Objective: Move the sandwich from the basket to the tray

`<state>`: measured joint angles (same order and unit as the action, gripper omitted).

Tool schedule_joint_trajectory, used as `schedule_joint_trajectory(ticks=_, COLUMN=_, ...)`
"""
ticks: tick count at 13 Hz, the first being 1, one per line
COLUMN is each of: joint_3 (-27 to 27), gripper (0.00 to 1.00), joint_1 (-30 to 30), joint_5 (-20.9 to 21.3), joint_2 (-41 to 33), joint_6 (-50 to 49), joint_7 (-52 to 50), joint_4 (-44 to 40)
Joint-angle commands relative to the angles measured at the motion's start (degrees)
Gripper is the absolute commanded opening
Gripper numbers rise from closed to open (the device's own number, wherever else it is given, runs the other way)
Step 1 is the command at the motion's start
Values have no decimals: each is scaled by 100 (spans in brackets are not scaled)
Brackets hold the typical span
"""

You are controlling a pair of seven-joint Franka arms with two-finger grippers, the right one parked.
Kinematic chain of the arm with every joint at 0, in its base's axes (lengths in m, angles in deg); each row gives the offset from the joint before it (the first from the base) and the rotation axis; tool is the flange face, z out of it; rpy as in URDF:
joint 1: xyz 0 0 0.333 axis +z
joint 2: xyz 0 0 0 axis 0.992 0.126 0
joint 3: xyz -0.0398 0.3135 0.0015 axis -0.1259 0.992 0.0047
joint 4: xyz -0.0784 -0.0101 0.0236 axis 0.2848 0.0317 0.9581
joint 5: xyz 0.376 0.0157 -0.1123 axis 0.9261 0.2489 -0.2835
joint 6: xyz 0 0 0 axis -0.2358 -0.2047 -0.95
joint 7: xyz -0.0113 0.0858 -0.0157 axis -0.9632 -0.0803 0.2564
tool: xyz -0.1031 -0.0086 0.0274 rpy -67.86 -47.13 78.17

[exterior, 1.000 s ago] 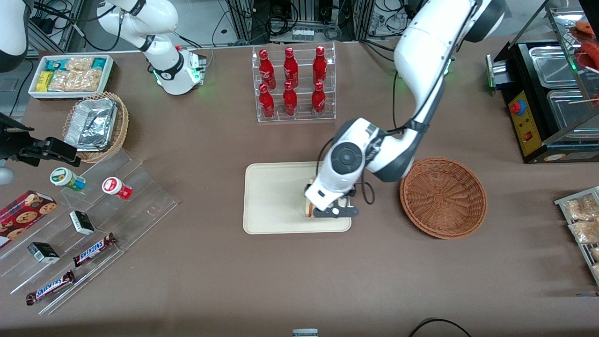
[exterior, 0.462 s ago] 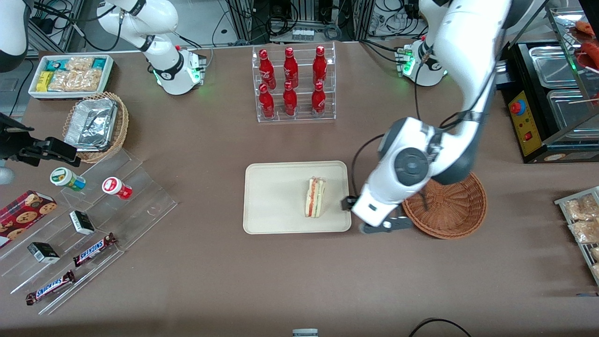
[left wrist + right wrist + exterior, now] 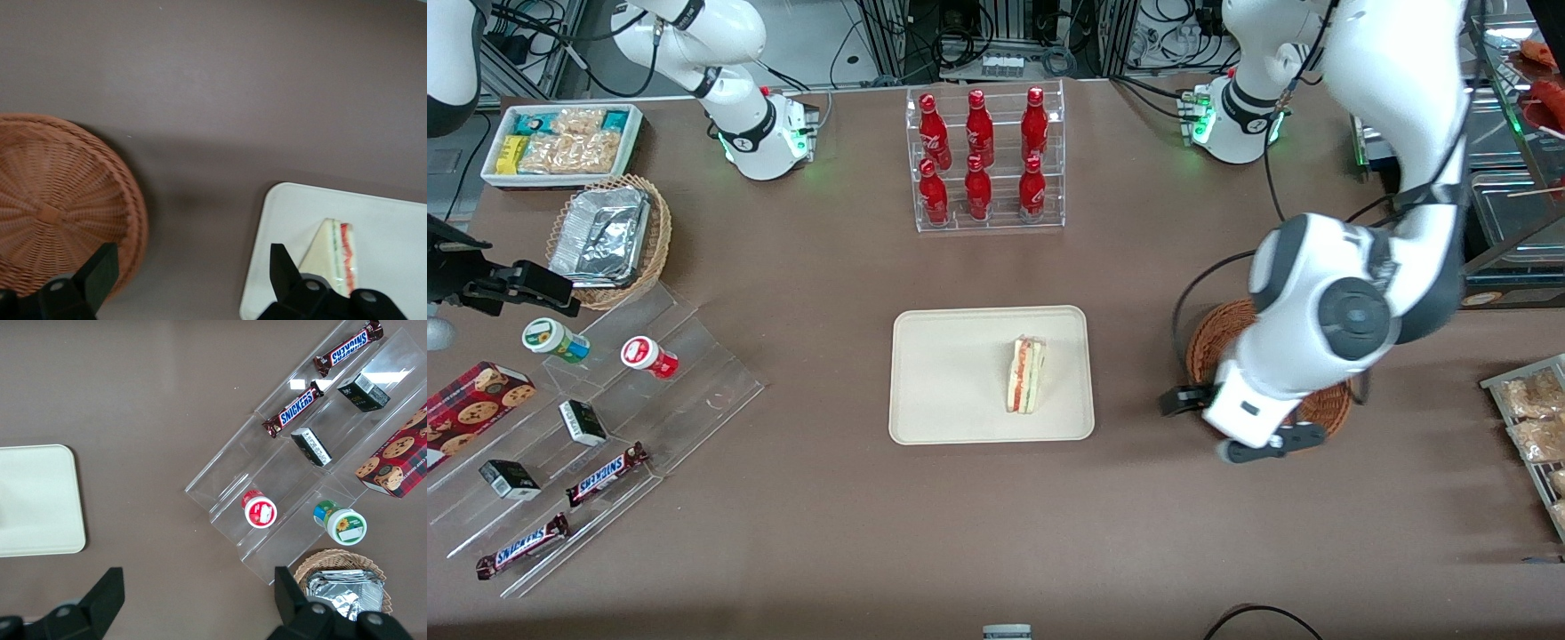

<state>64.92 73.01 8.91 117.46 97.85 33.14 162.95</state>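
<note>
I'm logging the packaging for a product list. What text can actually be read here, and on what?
"SNICKERS": on both chocolate bars on the clear stepped stand.
Red bottles, cookie box, small cartons and tubs: print too small to read.
Sandwich, tray, basket, gripper: no text.

A: What sits on the brown table (image 3: pixel 827 533)?
B: The tray (image 3: pixel 943 373) at centre, the basket (image 3: pixel 1214 333) at three o'clock, the bottle rack (image 3: pixel 987 160) at twelve, and a clear stepped stand (image 3: pixel 694 356) at nine.
A: And the gripper (image 3: pixel 192 267)?
B: It hovers with its fingers spread, between the basket and the tray.
</note>
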Motion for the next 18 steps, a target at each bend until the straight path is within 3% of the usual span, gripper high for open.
schedule_joint_trajectory(ticks=1, joint_3=-45, gripper=100, joint_1=569, joint_5=-8, joint_2=-390, joint_6=-512, joint_7=778, joint_4=68)
schedule_joint_trajectory(ticks=8, joint_3=-45, gripper=100, joint_1=1405, joint_5=27, joint_2=-1391, joint_6=-1944, joint_7=1782, joint_4=41)
schedule_joint_trajectory(ticks=11, joint_3=-62, gripper=100, joint_1=1450, joint_5=263, joint_2=-1743, joint_6=-2480, joint_7=1800, joint_4=41)
schedule_joint_trajectory(ticks=18, joint_3=-71, gripper=100, joint_1=1625, joint_5=308, joint_2=-2061, joint_6=-2991, joint_7=1818, joint_4=-64)
